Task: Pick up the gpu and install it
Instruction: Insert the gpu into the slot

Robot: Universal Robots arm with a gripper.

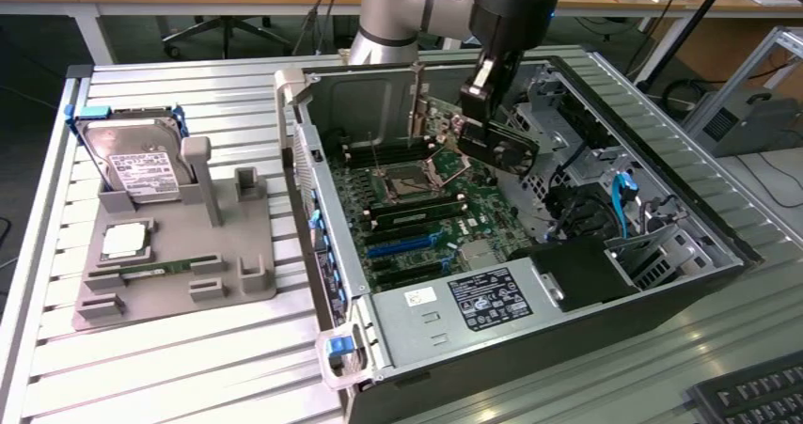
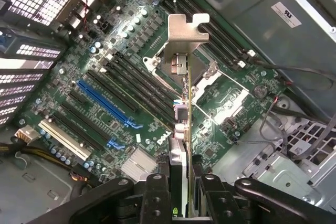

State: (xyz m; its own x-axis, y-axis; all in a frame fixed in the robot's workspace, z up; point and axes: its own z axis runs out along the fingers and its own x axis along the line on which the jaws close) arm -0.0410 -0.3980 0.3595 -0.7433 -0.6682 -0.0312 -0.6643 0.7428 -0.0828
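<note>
The gpu (image 1: 498, 148), a dark card with a silvery end bracket, hangs tilted inside the open computer case (image 1: 678, 255), above the motherboard (image 1: 415, 212). My gripper (image 1: 482, 114) is shut on its upper edge. In the wrist view the gpu (image 2: 184, 77) is seen edge-on, its bracket pointing away from me, clamped between the black fingers (image 2: 157, 192) of my gripper (image 2: 181, 184). Below it lies the motherboard (image 2: 89, 61), over the processor socket and dark memory slots. The blue expansion slot (image 2: 107, 103) lies off to one side of the card, not under it.
On the exterior view's left a grey holder (image 1: 176, 283) carries a hard drive (image 1: 138, 165), a processor (image 1: 126, 241) and a memory stick (image 1: 157, 269). Inside the case are a power supply (image 1: 483, 302), blue cables (image 1: 625, 198) and drive cages. A keyboard (image 1: 753, 396) lies at the exterior view's lower right.
</note>
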